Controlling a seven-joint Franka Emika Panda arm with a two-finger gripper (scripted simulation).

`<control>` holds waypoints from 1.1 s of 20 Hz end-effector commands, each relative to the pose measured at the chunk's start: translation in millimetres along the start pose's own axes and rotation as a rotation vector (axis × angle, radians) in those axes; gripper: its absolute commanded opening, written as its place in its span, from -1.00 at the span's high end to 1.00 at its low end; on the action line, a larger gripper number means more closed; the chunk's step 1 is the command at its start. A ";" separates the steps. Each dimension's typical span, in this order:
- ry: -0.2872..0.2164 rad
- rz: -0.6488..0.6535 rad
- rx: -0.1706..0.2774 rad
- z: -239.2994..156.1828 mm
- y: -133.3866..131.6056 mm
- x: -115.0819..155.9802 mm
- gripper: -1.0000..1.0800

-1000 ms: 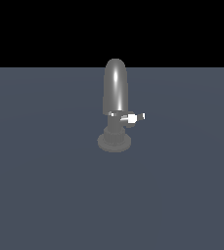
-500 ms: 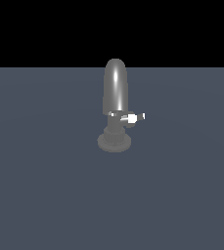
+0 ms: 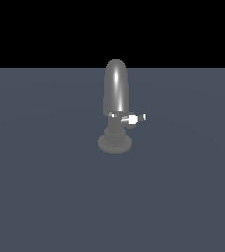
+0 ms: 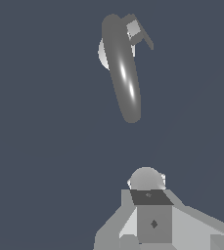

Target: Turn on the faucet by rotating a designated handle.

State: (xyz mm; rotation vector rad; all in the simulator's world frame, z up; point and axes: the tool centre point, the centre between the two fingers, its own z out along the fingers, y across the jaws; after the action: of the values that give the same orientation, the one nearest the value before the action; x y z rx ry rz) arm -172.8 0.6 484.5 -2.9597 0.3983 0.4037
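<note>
Claw [image 4: 145, 183] shows only in wrist view, hanging high over the table [image 3: 45, 197] and well apart from the faucet; fingertips hidden behind its own body, so can't tell if spread or pressed together. Ext. view shows no arm. Faucet [image 3: 116, 93] stands upright near the table's middle, ridged disc base on the surface, arched spout glossy w/ a bright streak. Handle [image 3: 133, 118] juts sideways from the neck toward ext. view's right, white hub close in, nothing touching it.

Only the wrist view shows the hand [image 4: 150, 215]; its finger spread cannot be judged.
</note>
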 end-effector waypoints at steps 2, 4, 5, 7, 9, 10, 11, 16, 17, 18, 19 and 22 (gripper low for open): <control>-0.060 0.053 0.023 -0.1 -4.4 18.2 1.00; -0.094 0.083 0.036 0.2 -6.4 28.7 1.00; -0.111 0.099 0.043 0.5 -7.3 34.1 1.00; -0.146 0.129 0.056 1.4 -8.9 44.8 1.00; -0.181 0.160 0.070 2.6 -10.1 55.6 1.00; -0.198 0.176 0.076 3.4 -10.6 61.1 1.00; -0.216 0.192 0.083 4.2 -11.1 66.6 1.00; -0.306 0.271 0.118 9.9 -11.9 94.1 1.00; -0.325 0.287 0.126 11.4 -11.9 99.6 1.00; -0.343 0.303 0.133 12.9 -11.7 105.1 1.00; -0.362 0.320 0.140 14.6 -11.5 110.7 1.00; -0.418 0.369 0.162 20.2 -10.3 127.2 1.00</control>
State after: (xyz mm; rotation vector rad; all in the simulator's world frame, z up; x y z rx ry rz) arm -63.7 -14.8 435.8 -2.5799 0.8430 0.9206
